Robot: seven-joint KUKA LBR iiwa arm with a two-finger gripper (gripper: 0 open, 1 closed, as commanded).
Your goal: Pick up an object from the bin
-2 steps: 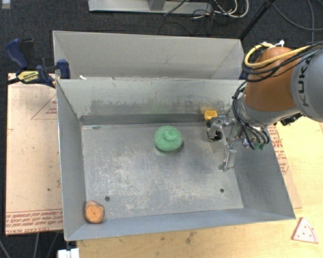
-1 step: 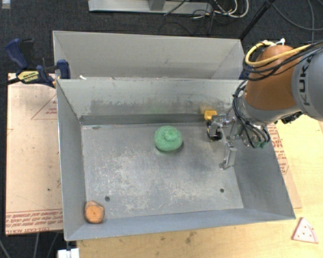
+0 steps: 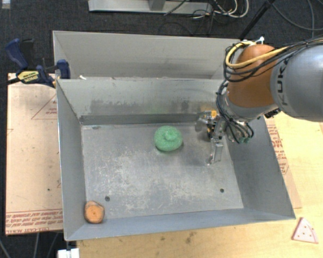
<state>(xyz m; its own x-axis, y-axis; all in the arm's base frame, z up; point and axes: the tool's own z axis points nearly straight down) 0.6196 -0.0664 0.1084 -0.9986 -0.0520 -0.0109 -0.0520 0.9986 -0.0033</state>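
My gripper (image 3: 214, 156) hangs over the right part of the bin floor, its thin fingers pointing down close together with nothing between them. A round green lumpy thing (image 3: 168, 138) lies on the floor just left of the gripper, apart from it. A small orange ball-like thing (image 3: 94, 212) rests in the bin's front left corner, far from the gripper.
The arm with its orange cover and cables reaches in over the bin's right wall. Bare grey floor stretches between the green thing and the orange one and in front of the gripper.
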